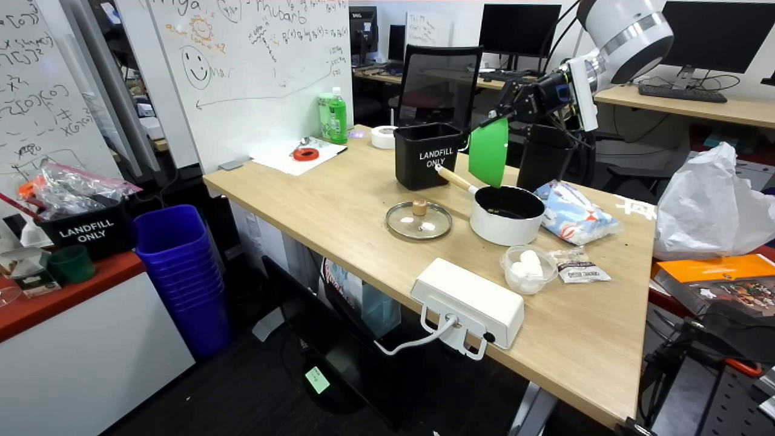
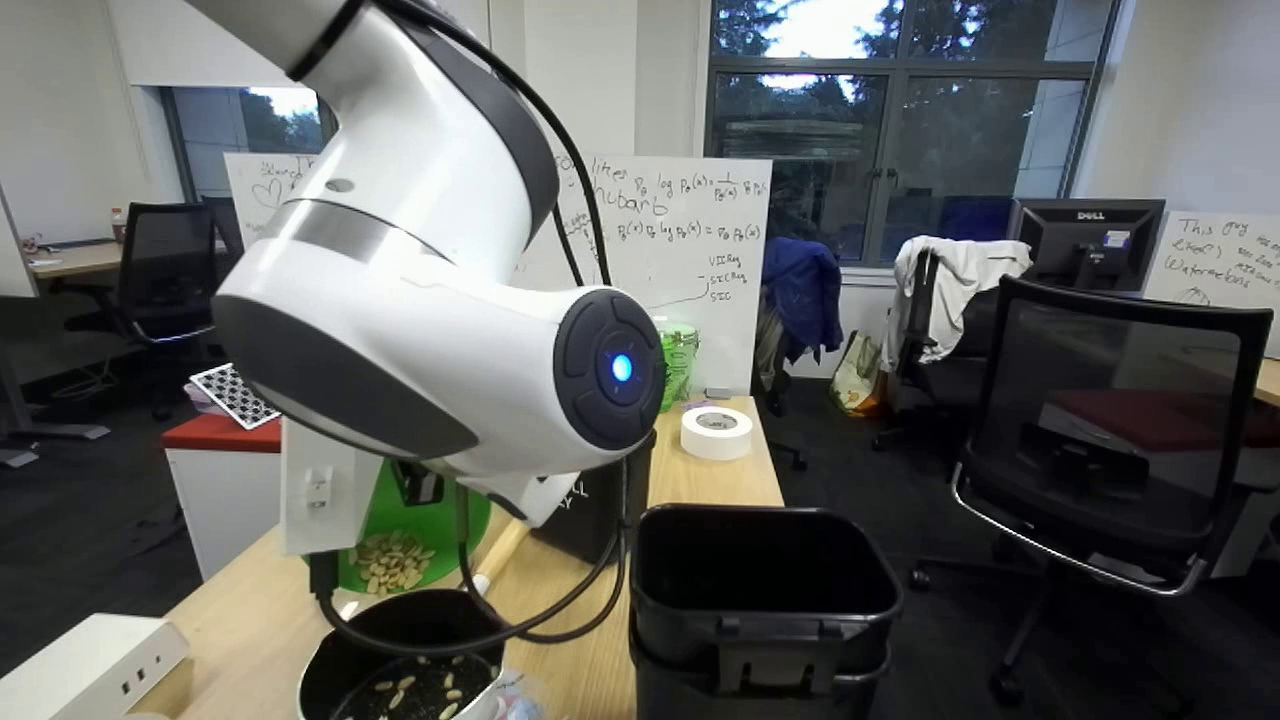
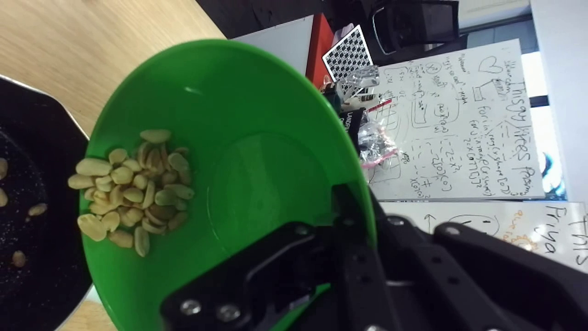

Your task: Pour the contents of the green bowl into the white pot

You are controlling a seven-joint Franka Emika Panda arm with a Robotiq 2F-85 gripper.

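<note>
The black pincer (image 3: 360, 209) pinches the edge of the green bowl (image 1: 489, 151), one finger inside and one outside. The bowl is tipped on its side, with its low edge right by the white pot (image 1: 505, 226); I cannot tell if they touch. A pile of nuts (image 3: 135, 193) sits in the bowl, close to the low edge. A few loose nuts (image 3: 37, 209) lie on the pot's black bottom. The pot stands on the wooden tabletop (image 1: 339, 188), between a glass lid (image 1: 419, 226) and a blue and white bag (image 1: 578, 219).
</note>
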